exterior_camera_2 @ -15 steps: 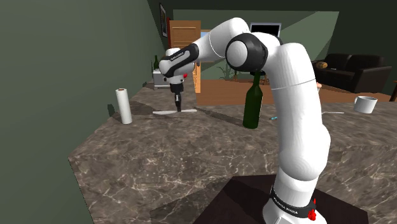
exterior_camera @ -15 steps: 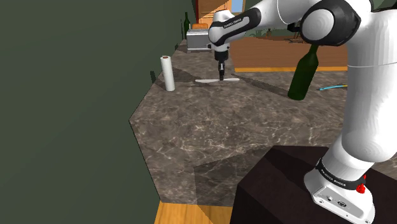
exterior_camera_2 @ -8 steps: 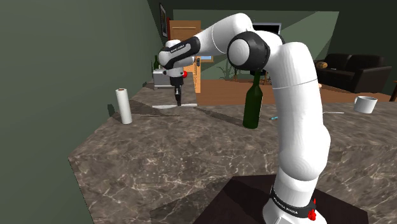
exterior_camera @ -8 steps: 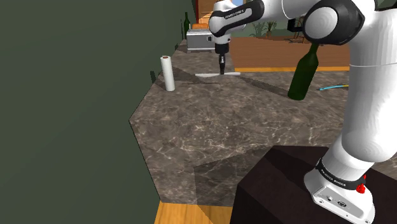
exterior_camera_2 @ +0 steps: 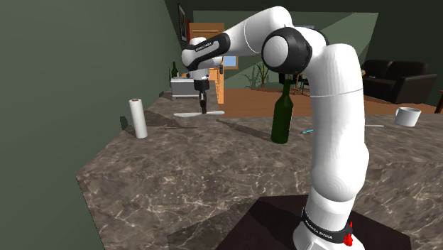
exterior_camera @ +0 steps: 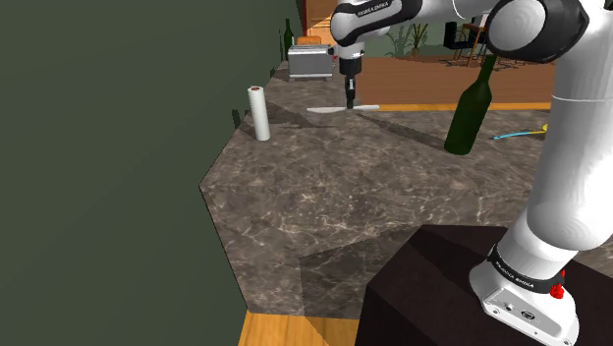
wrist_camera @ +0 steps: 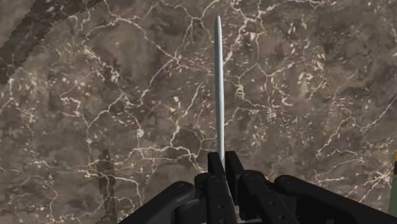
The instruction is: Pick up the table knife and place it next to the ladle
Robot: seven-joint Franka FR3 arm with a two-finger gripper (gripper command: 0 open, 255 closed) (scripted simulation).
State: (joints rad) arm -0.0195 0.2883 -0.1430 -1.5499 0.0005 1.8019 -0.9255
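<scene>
Two black fingers [wrist_camera: 216, 170] of the gripper [wrist_camera: 222, 159] are pinched almost together on the table knife [wrist_camera: 219, 83], with nothing but its thin metal between them. The table knife runs straight out ahead of the fingertips and shows edge-on over the brown marble counter [wrist_camera: 95, 95]. In the shoulder view the gripper [exterior_camera: 350, 104] points straight down. The table knife [exterior_camera: 324, 109] lies level across its tips, sticks out to both sides, and hangs a little above the counter [exterior_camera: 324, 197]. The second exterior view agrees: the gripper [exterior_camera_2: 204, 109] is vertical, with the table knife [exterior_camera_2: 186, 113] level beneath it. A white paper roll [exterior_camera: 259, 113] stands upright on the counter to the shoulder view's left of the gripper, well apart from it. A toaster [exterior_camera: 310, 61] sits beyond the gripper, on the side away from the stand [exterior_camera: 442, 295]. A green wine bottle [exterior_camera: 470, 113] stands upright to the shoulder view's right of the gripper, also well apart from it
</scene>
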